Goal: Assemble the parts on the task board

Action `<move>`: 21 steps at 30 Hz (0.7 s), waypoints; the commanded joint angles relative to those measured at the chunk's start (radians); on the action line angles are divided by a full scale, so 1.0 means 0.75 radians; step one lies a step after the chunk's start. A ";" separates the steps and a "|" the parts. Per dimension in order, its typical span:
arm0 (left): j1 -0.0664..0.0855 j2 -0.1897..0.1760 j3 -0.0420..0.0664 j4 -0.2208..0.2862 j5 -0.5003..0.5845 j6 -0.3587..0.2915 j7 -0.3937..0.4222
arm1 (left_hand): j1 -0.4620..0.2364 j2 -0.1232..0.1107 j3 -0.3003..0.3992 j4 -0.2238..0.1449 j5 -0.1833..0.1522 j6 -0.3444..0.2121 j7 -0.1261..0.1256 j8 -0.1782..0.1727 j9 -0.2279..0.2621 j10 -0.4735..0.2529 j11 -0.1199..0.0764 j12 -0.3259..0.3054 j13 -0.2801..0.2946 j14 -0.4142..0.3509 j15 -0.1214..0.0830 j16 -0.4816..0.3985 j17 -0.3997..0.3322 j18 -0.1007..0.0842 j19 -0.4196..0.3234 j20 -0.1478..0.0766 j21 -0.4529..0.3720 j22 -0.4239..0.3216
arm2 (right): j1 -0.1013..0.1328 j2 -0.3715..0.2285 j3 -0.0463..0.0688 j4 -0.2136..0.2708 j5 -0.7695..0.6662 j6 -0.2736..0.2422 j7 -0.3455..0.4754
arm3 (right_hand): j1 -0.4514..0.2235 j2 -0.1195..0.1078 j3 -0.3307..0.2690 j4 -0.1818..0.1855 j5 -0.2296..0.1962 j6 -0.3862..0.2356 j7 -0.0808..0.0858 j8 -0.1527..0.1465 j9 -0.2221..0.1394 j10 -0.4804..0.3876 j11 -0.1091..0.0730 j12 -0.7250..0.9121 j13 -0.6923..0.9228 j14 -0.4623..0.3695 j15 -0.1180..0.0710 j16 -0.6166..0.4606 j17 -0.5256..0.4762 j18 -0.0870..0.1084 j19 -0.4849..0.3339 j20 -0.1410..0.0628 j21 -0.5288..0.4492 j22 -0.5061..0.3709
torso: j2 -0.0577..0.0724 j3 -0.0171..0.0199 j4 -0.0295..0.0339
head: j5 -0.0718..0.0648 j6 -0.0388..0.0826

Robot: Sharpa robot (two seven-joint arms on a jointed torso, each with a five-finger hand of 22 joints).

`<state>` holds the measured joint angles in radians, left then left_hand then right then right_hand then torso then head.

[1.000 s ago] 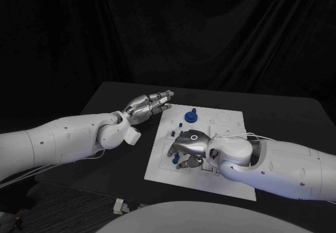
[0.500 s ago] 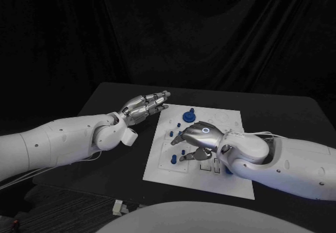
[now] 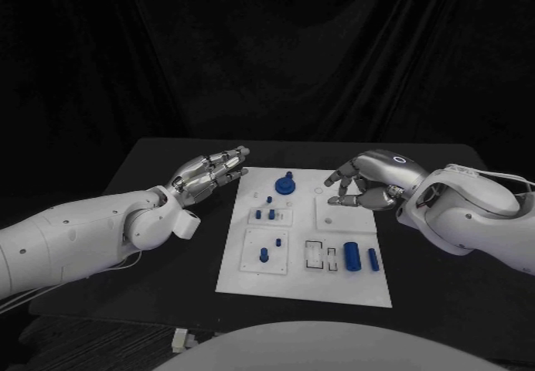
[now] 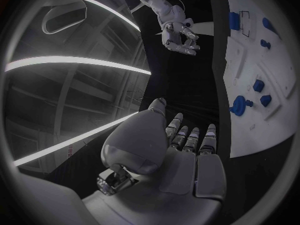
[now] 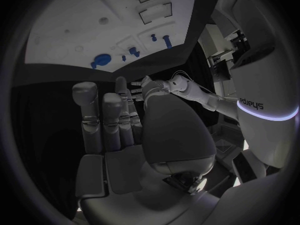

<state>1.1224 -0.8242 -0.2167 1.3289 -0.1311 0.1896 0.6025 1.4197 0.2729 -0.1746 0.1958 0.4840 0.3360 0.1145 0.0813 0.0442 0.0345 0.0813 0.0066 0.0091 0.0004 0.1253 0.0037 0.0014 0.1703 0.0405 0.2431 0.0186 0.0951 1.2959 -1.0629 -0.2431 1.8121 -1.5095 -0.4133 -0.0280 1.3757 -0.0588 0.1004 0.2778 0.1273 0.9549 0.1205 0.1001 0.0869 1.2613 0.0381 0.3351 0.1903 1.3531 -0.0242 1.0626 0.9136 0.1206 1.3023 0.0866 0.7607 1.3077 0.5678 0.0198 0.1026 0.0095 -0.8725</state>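
The white task board (image 3: 292, 277) lies in the middle of the table. A round blue knob part (image 3: 285, 185) stands at its far edge, with small blue pegs (image 3: 265, 213) just nearer and two more pegs (image 3: 269, 247) in a square recess. Two blue cylinders (image 3: 351, 256) lie at the near right beside outlined slots (image 3: 323, 256). My right hand (image 3: 368, 182) hovers over the board's far right corner, fingers loosely bent, holding nothing. My left hand (image 3: 209, 174) floats off the board's far left edge, fingers stretched out and empty. The left wrist view shows the board (image 4: 256, 60) and the knob (image 4: 239, 106).
The black table (image 3: 156, 166) runs out on all sides of the board, with bare surface to the left and right. Dark curtains hang behind it. My right forearm (image 3: 468, 216) lies over the table right of the board.
My right hand has lifted off the board's near middle and drawn back to its far right corner. The two blue cylinders it covered now show. The left hand holds its place.
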 commanded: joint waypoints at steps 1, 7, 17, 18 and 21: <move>-0.004 0.002 0.001 0.004 0.009 -0.010 0.028 | -0.005 0.004 -0.003 -0.006 0.001 0.008 0.000 0.007 0.001 0.000 0.007 0.004 0.002 -0.001 0.007 -0.005 -0.002 0.014 0.002 0.003 0.007 0.002 | 0.004 -0.037 -0.003 -0.002 0.265 0.215 -0.141 | -0.098 0.016 -0.044 0.002 0.008 0.040 -0.018 0.017 0.019 0.003 -0.030 0.254 0.209 0.019 -0.025 0.012 0.024 0.019 -0.003 -0.022 -0.035 0.093 | 0.004 0.0027 -0.0082 | -0.024 0.000; -0.016 0.005 0.001 0.005 0.009 -0.007 0.030 | -0.005 0.004 -0.003 -0.006 0.001 0.008 0.000 0.007 0.001 0.000 0.007 0.004 0.002 -0.001 0.007 -0.005 -0.002 0.014 0.002 0.003 0.007 0.002 | -0.014 -0.079 -0.006 -0.011 0.319 0.375 -0.323 | -0.375 0.088 -0.143 0.009 0.034 0.132 -0.066 0.151 0.203 0.224 -0.062 1.364 1.456 0.177 -0.059 0.335 0.423 -0.032 0.150 -0.057 0.302 0.183 | 0.003 0.0052 0.0042 | -0.058 0.000; -0.028 0.007 0.001 0.001 0.009 0.000 0.031 | -0.007 0.004 -0.003 -0.006 0.001 0.008 0.000 0.008 0.001 0.000 0.007 0.004 0.002 -0.001 0.007 -0.005 -0.002 0.014 0.002 0.004 0.007 0.001 | -0.039 -0.053 -0.007 -0.033 0.333 0.528 -0.570 | -0.626 0.148 -0.213 0.015 -0.013 0.185 -0.150 0.488 0.705 0.413 -0.126 1.648 1.841 0.267 -0.136 0.587 0.739 -0.125 0.309 -0.131 0.903 0.305 | 0.000 0.0014 0.0051 | -0.072 0.000; -0.029 0.008 0.001 0.001 0.009 0.001 0.031 | -0.008 0.004 -0.003 -0.006 0.001 0.008 0.000 0.008 0.001 0.000 0.007 0.004 0.002 -0.001 0.007 -0.005 -0.002 0.014 0.002 0.004 0.007 0.000 | -0.042 -0.050 -0.007 -0.033 0.333 0.536 -0.587 | -0.623 0.145 -0.213 0.014 -0.026 0.191 -0.152 0.485 0.715 0.413 -0.127 1.648 1.841 0.269 -0.138 0.594 0.749 -0.129 0.315 -0.133 0.927 0.310 | 0.000 0.0015 0.0055 | -0.074 0.000; -0.030 0.008 0.001 0.000 0.009 0.004 0.032 | -0.008 0.004 -0.003 -0.006 0.001 0.008 0.000 0.008 0.001 0.000 0.007 0.004 0.002 -0.001 0.007 -0.005 -0.002 0.014 0.002 0.004 0.007 0.000 | -0.047 -0.037 -0.007 -0.033 0.332 0.556 -0.639 | -0.614 0.137 -0.212 0.011 -0.036 0.196 -0.154 0.470 0.736 0.413 -0.129 1.648 1.841 0.270 -0.139 0.599 0.751 -0.134 0.321 -0.136 0.955 0.316 | 0.000 0.0018 0.0076 | -0.078 0.000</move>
<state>1.1011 -0.8200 -0.2167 1.3282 -0.1310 0.1876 0.6042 1.4198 0.2729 -0.1747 0.1958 0.4840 0.3359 0.1145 0.0812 0.0440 0.0343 0.0811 0.0066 0.0090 0.0004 0.1253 0.0037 0.0012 0.1702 0.0404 0.2430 0.0187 0.0949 1.2629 -1.0919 -0.2491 1.7873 -1.2751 -0.0634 -0.3975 0.9142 0.0514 -0.0567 0.2882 0.1036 1.0937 0.0041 0.4559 0.6369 1.4651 -0.0537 1.5684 1.3081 1.4653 -0.1200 1.5083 1.3081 0.0384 1.4668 -0.0073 1.4729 1.3075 0.5681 0.0215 0.1059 -0.0474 -0.8725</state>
